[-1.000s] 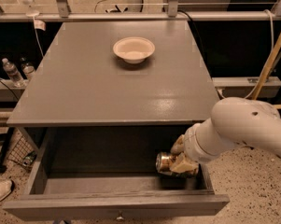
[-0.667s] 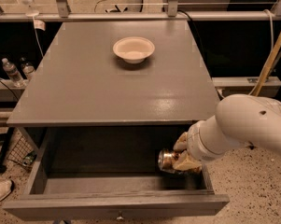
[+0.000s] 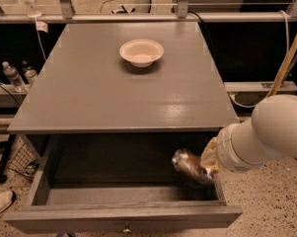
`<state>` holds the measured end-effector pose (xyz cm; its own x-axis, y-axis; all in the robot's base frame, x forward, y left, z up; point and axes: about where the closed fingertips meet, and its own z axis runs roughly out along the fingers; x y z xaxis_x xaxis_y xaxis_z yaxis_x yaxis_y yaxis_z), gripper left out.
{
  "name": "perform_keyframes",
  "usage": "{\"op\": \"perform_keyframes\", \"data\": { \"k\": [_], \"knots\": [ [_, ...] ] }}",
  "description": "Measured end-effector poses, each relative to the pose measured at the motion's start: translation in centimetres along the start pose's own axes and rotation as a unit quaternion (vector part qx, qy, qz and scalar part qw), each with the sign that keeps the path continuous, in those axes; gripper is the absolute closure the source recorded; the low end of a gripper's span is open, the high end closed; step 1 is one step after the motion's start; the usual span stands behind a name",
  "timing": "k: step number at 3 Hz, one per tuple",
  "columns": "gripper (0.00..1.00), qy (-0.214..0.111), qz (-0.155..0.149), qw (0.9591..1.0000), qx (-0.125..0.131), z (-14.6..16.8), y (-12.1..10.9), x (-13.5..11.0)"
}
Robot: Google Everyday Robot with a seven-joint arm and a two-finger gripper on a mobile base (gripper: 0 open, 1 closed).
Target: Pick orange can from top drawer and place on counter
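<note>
The top drawer point(image 3: 123, 216) stands pulled open below the counter point(image 3: 118, 88). My gripper point(image 3: 203, 168) reaches into the drawer's right side from the white arm at the right. It is shut on the orange can point(image 3: 188, 165), a shiny orange-brown can with a silver end. The can is held tilted, lifted above the drawer floor near the right wall, its silver end pointing up and left. The arm's wrist hides most of the gripper.
A white bowl point(image 3: 141, 52) sits on the counter toward the back. Plastic bottles point(image 3: 14, 76) stand on a shelf at the left. A wooden pole point(image 3: 286, 63) leans at the right. A shoe point(image 3: 0, 201) lies on the speckled floor at lower left.
The can has risen off the drawer floor in the gripper and tilted. The arm has pulled slightly up and to the right.
</note>
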<state>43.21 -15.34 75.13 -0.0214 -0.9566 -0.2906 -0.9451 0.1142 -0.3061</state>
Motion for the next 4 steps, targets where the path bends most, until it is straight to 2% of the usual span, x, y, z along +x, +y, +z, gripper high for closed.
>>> {"op": "perform_keyframes", "data": {
  "k": [1, 2, 3, 4],
  "knots": [
    [1.00, 0.023, -0.006, 0.9992, 0.031, -3.9, -0.8, 1.1],
    [1.00, 0.030, -0.017, 0.9982, 0.050, -6.1, -1.7, 1.1],
    [0.82, 0.014, -0.022, 0.9980, 0.058, -7.2, -2.2, 0.5],
    [0.51, 0.011, -0.023, 0.9980, 0.057, -7.1, -2.2, 0.4]
  ]
}}
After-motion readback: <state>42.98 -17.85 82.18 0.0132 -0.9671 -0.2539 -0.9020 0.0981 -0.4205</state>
